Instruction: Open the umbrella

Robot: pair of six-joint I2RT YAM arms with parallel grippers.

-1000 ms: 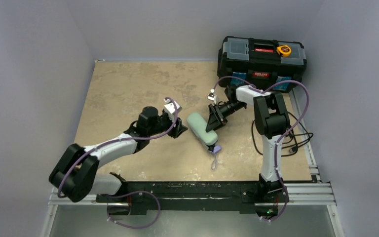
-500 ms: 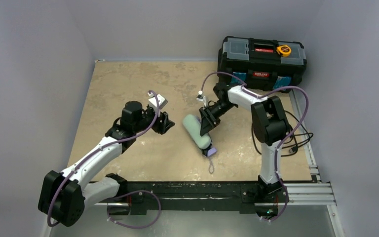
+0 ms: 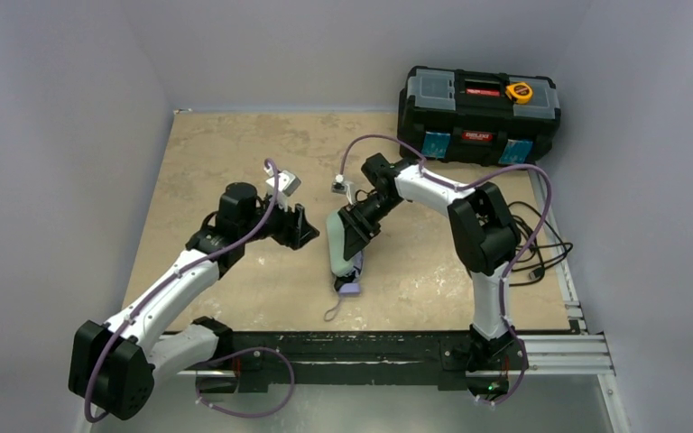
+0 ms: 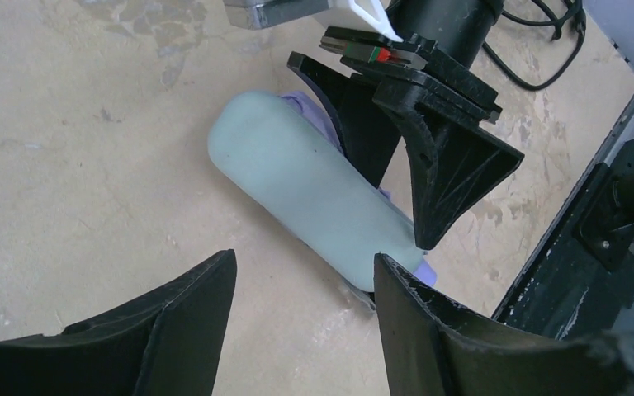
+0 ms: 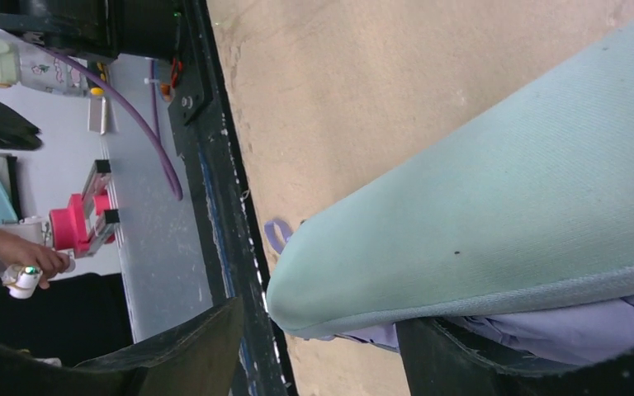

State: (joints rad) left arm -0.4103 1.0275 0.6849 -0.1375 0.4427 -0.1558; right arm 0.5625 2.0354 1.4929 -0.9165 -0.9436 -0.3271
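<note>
The umbrella [image 3: 337, 242] lies folded in its mint-green sleeve at the middle of the table. Its lavender handle [image 3: 350, 288] and strap [image 3: 333, 311] point toward the near edge. My right gripper [image 3: 355, 236] is open, one finger pressed against the umbrella's right side. In the right wrist view the sleeve [image 5: 503, 190] crosses over the right finger, with lavender fabric [image 5: 582, 326] under it; the gripper [image 5: 320, 318] is open. My left gripper [image 3: 301, 227] is open and empty, just left of the umbrella. In the left wrist view the gripper [image 4: 304, 260] faces the sleeve [image 4: 314, 194].
A black toolbox [image 3: 478, 113] with a yellow tape measure [image 3: 520, 91] on it stands at the back right. Loose black cables [image 3: 541, 248] lie at the right edge. A black rail [image 3: 352, 347] runs along the near edge.
My right gripper has swept left and pushed the umbrella left, turning its handle end toward the near edge. My left gripper pulled back left, then held about still.
</note>
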